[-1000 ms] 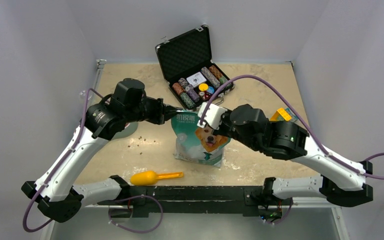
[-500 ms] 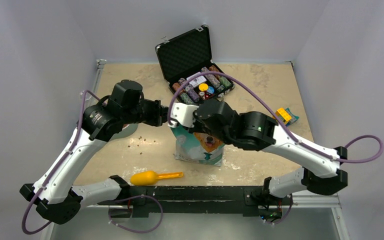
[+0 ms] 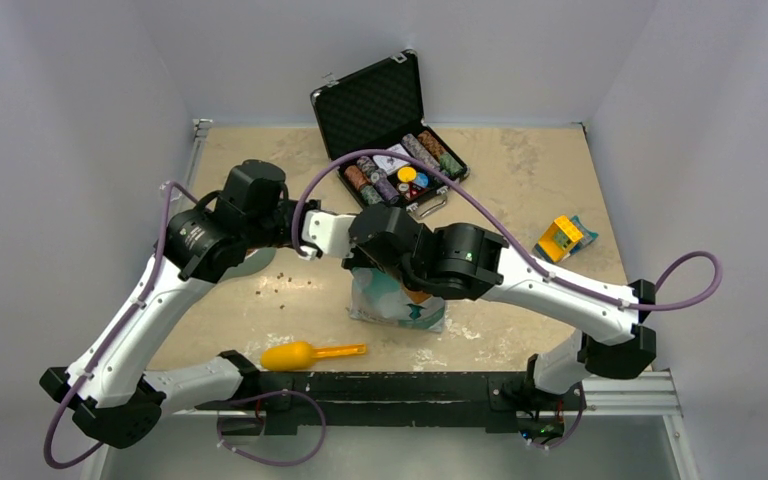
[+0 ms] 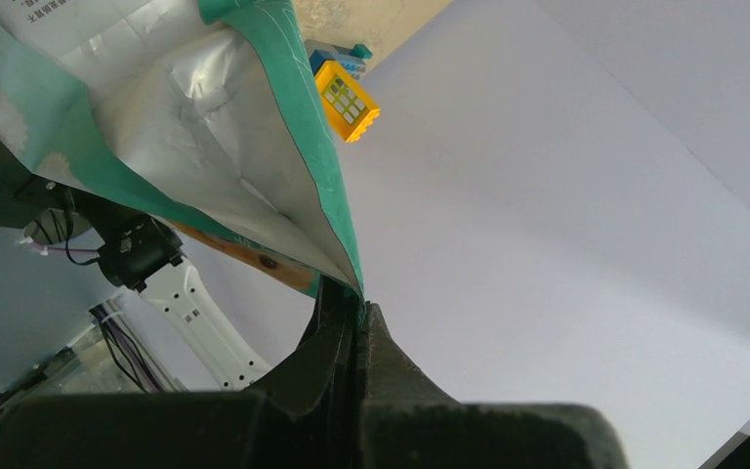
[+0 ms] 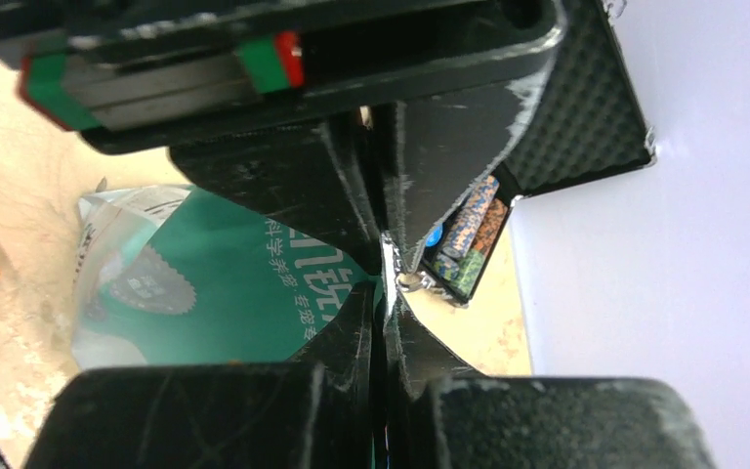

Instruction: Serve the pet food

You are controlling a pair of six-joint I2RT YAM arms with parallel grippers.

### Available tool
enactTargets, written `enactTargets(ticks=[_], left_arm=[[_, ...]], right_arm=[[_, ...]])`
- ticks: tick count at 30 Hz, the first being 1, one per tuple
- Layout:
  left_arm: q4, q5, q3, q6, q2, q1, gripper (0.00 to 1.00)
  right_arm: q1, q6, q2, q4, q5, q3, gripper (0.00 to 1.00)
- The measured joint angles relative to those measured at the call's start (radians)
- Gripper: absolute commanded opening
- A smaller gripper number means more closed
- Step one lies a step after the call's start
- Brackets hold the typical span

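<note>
The teal-green pouch (image 3: 400, 303) with the retriever print stands at the table's middle, its top under my right arm. My left gripper (image 3: 310, 227) is shut on the pouch's top edge; the left wrist view shows its jaws (image 4: 359, 301) pinching the teal rim, with the silver lining (image 4: 195, 147) above. My right gripper (image 3: 352, 250) is shut on the same edge (image 5: 383, 285), tip to tip with the left gripper's fingers (image 5: 352, 186). The pouch's teal face (image 5: 225, 293) lies to the left. A few brown kibble pellets (image 3: 285, 283) lie loose on the table.
A yellow scoop (image 3: 305, 353) lies near the front edge. An open black case of poker chips (image 3: 400, 178) stands at the back. A yellow and blue toy (image 3: 563, 236) lies at the right. A grey dish (image 3: 250, 263) shows partly under my left arm.
My right arm has swung left along the pouch's top until its gripper meets the left gripper, now covering the dog print. The left arm has barely moved.
</note>
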Motion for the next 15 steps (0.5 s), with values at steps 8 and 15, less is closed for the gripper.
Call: enactTargets(ticks=[8, 15], left_arm=[[0.004, -0.002, 0.000, -0.001, 0.000, 0.000, 0.00], [0.015, -0.006, 0.000, -0.001, 0.005, -0.001, 0.00]], right_arm=[[-0.029, 0.079, -0.058, 0.009, -0.027, -0.051, 0.19], [-0.058, 0.113, -0.129, 0.000, -0.051, -0.108, 0.00]])
